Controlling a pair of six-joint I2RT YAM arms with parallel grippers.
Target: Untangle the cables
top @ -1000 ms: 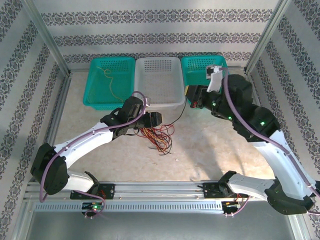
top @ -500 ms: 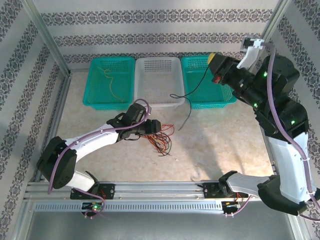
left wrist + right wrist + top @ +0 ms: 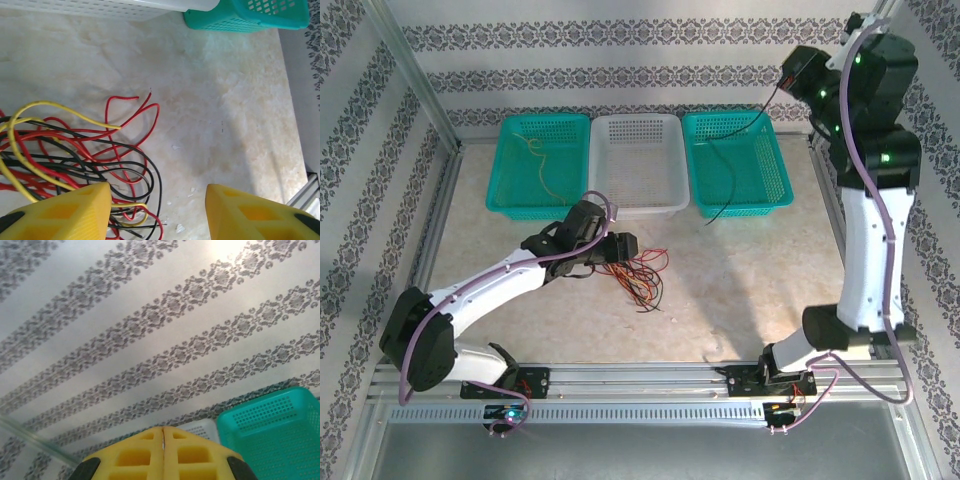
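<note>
A tangle of red, black and yellow cables [image 3: 638,277] lies on the table's middle. In the left wrist view the tangle [image 3: 75,150] spreads left of and under the left yellow finger [image 3: 60,212]. My left gripper [image 3: 625,247] [image 3: 159,200] stands open low over the tangle's edge, nothing between its fingers. My right gripper [image 3: 788,78] [image 3: 163,432] is raised high at the back right, shut on one black cable [image 3: 750,118]. That cable hangs down over the right teal basket [image 3: 785,190], its free end by the basket's front left corner.
Three baskets line the back: a left teal basket [image 3: 500,205] holding a yellow cable [image 3: 542,165], a white basket [image 3: 635,120] and the right teal one [image 3: 280,425]. Metal frame posts and patterned walls close in the sides.
The right arm has risen and swung back to the right, drawing the black cable out of the tangle and up over the right teal basket. The left gripper has stayed at the tangle.
</note>
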